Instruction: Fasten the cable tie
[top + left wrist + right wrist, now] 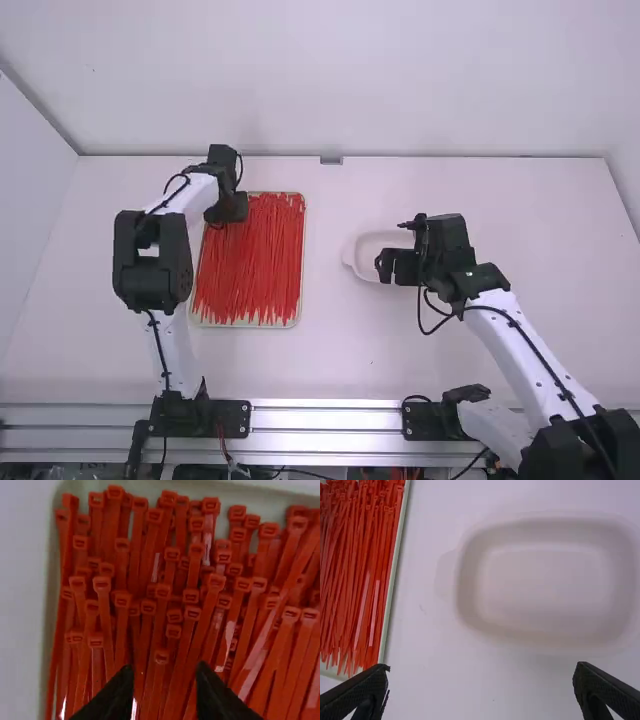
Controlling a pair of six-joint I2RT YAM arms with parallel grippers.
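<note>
Both grippers are empty. My left gripper [165,667] hangs with fingers partly spread just above the heads of the red cable ties [170,590], which lie heaped tight on their tray [395,570]. I judge it could pinch several at once. My right gripper [481,667] gapes wide over the white dish [545,580], well apart from the ties, and nothing stands between.

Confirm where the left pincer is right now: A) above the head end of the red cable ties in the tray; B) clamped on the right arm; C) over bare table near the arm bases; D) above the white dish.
A: the left pincer hangs open just above the red cable ties, their square heads right in front of it, in the tray.
</note>
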